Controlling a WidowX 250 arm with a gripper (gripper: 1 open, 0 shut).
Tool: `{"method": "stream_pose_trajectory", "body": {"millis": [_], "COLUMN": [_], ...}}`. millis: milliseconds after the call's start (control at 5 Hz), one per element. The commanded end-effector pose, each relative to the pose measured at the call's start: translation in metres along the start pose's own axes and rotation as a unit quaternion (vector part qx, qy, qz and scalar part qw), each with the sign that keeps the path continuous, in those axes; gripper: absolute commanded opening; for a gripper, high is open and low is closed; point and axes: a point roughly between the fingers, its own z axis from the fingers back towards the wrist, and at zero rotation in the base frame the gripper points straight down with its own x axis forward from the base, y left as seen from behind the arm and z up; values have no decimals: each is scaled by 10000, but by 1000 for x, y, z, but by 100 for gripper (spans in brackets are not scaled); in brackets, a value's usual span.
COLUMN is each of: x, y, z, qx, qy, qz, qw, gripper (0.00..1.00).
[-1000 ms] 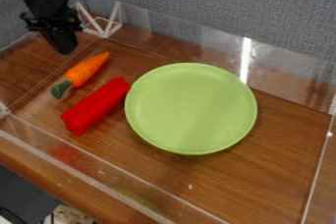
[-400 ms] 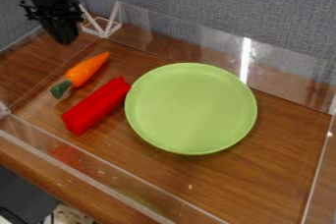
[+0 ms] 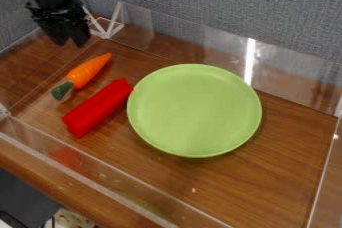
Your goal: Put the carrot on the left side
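Note:
The carrot is small and orange, and its dark green stem end points to the lower left. It lies on the wooden table at the left, just above a red block. My black gripper hangs at the back left corner, above and behind the carrot and apart from it. Its fingers are spread open, with nothing between them.
A round light-green plate lies in the middle of the table, right of the red block. Clear plastic walls ring the table. A small wire stand sits at the back wall beside the gripper.
The gripper's jaws have spread from narrow to wide. The hand stays at the back left corner. The carrot, block and plate have not moved.

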Motion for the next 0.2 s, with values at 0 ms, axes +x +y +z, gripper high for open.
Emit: {"method": "stream_pose_trajectory", "body": {"millis": [0], "x": [10], "y": [11], "z": [19], "qx": [193], "qy": [-291], "qz": [-185], "qw": [9992], "gripper": [0]}}
